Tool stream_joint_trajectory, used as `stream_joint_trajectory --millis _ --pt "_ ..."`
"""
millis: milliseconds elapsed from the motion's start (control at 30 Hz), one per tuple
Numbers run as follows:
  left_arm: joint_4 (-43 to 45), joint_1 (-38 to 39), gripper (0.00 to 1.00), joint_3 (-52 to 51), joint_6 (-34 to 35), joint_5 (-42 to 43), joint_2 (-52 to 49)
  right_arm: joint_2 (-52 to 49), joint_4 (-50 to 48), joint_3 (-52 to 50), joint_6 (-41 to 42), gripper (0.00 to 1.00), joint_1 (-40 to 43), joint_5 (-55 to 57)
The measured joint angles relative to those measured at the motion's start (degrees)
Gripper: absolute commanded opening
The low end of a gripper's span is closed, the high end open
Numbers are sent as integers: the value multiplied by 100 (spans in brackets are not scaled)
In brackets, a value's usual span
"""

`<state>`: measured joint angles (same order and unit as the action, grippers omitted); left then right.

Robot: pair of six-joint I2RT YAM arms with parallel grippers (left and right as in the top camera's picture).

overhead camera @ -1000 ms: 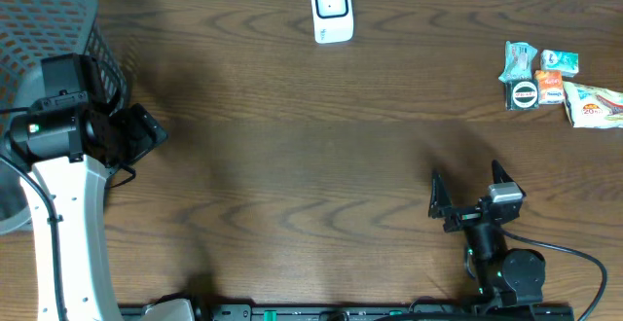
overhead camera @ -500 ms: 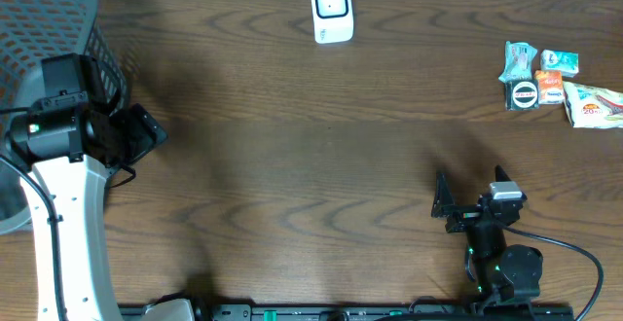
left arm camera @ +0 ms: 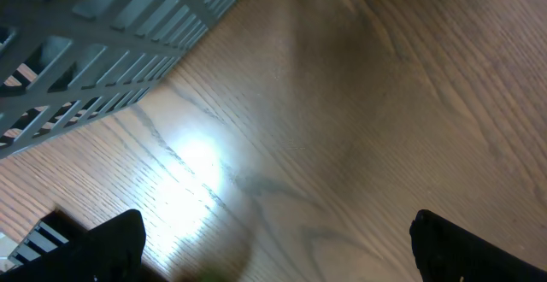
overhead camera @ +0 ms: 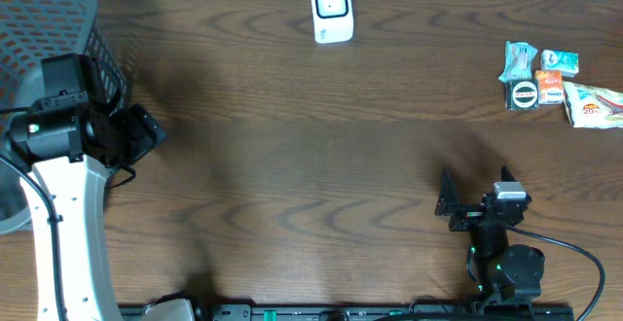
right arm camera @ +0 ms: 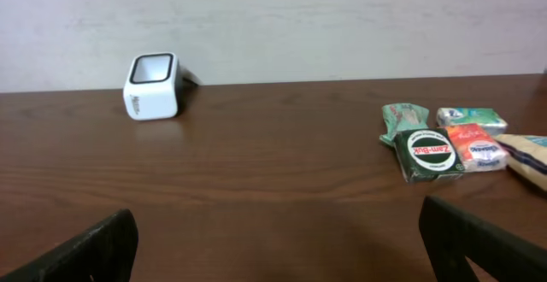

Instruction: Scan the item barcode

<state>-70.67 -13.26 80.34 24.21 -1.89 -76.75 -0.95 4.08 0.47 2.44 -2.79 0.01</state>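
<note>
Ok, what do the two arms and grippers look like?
The left arm has a white link, a black joint with a green light and a black cable. The right arm is black, with green lights, a grey block at the wrist and a black cable. The left gripper and right gripper have black fingers.

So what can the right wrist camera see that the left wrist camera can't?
Only the right wrist camera sees the white scanner, the small packets and the pale wall. Only the left wrist camera sees the grey basket and a bright glare on the wood. Both see the brown wooden table, and each sees its own open jaws: the right gripper and the left gripper.
</note>
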Motion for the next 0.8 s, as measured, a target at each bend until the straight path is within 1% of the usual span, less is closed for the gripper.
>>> stream_joint_trajectory --millis 300,800 --pt "0 0 98 0 0 0 0 0 7 0 -186 99 0 26" --pt "0 0 98 0 0 0 0 0 13 0 -184 99 160 20"
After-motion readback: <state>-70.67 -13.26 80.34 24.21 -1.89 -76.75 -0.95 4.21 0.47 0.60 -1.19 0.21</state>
